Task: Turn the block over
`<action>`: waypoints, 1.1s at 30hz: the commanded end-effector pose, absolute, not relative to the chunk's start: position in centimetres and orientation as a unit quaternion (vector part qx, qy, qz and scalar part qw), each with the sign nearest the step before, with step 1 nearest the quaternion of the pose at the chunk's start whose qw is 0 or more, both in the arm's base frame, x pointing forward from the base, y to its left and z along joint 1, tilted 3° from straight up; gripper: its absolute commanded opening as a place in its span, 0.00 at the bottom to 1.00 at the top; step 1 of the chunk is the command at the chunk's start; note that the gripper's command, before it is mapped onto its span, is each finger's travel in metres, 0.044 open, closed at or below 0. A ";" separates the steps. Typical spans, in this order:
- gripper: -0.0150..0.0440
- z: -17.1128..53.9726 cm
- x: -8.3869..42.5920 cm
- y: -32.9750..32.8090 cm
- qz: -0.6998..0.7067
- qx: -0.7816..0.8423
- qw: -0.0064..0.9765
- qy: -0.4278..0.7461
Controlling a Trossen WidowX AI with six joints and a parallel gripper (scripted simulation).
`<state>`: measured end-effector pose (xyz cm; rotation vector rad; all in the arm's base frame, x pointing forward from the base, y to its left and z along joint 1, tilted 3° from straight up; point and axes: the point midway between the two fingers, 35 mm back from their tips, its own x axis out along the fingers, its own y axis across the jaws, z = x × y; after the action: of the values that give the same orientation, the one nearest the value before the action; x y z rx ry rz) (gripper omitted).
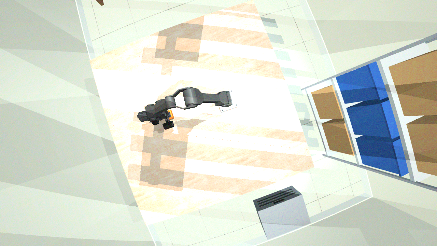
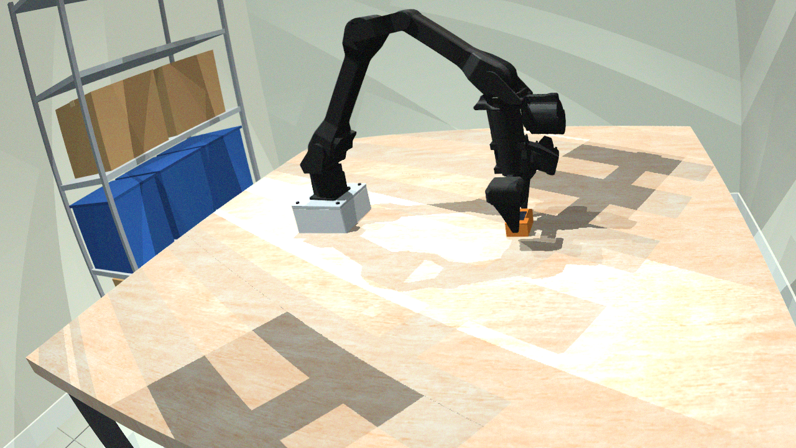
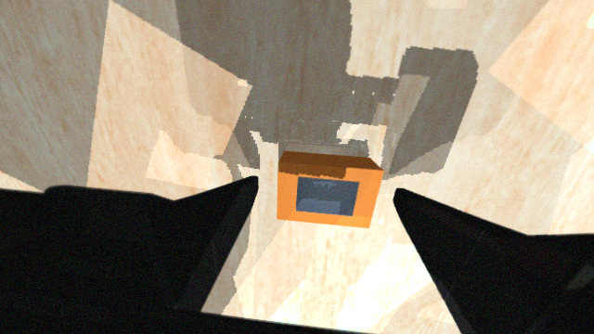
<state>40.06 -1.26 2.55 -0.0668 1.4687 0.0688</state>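
Observation:
The orange block rests on the table. Its marked side, with a dark blue rectangle, faces up. My gripper is open and points down at the block. In the wrist view the block lies between the two fingertips, with a gap on each side. In the exterior view the near finger is low in front of the block and hides part of it. In the top view the arm covers part of the block's surroundings.
The arm's pale base stands on the table. A shelf rack with blue bins and brown boxes stands beyond the table, and a grey cabinet stands off its edge. Shadows cross the tabletop.

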 end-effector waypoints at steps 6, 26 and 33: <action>0.82 1.8 39.9 -1.3 0.029 -0.031 0.738 0.673; 0.53 1.8 39.9 -1.3 0.029 -0.031 0.738 0.673; 0.32 4.1 39.8 -1.3 0.029 -0.031 0.738 0.673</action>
<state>39.63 -1.26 2.33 -0.0665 1.4912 0.0695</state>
